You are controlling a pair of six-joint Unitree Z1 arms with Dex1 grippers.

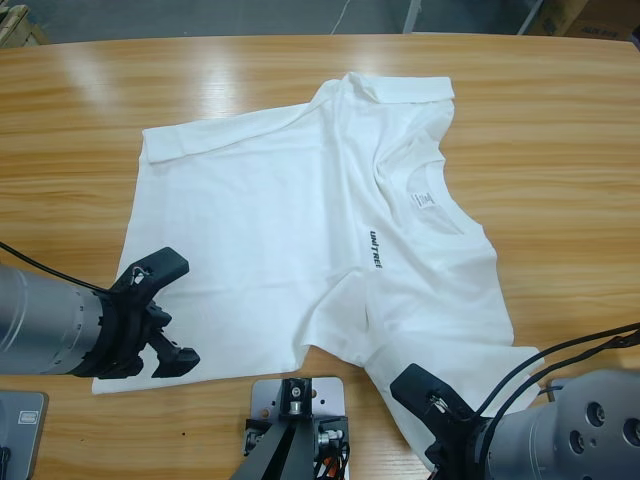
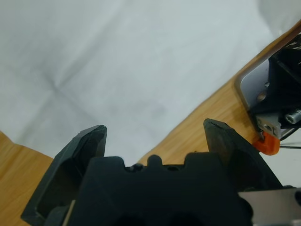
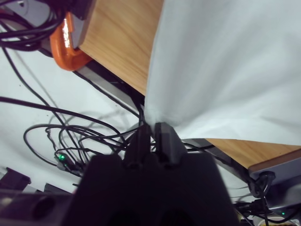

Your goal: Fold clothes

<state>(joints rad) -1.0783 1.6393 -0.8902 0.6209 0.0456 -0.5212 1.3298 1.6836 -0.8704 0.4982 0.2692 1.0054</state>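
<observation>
Left arm: silver-grey forearm enters from the left edge of the high view, low over the table. Its black two-jawed left gripper [image 1: 170,312] stands with jaws spread wide, nothing between them (confirmed in the left wrist view [image 2: 153,136]).

Right arm: silver-grey body sits at the bottom right corner. Its black right gripper [image 3: 151,128] has jaws pressed together, pinching a corner of the white thin-fabric T-shirt [image 3: 225,66].

Silver-grey arms [image 1: 40,325], black fingers [image 1: 160,268], black cables, possibly bolted joints.
</observation>
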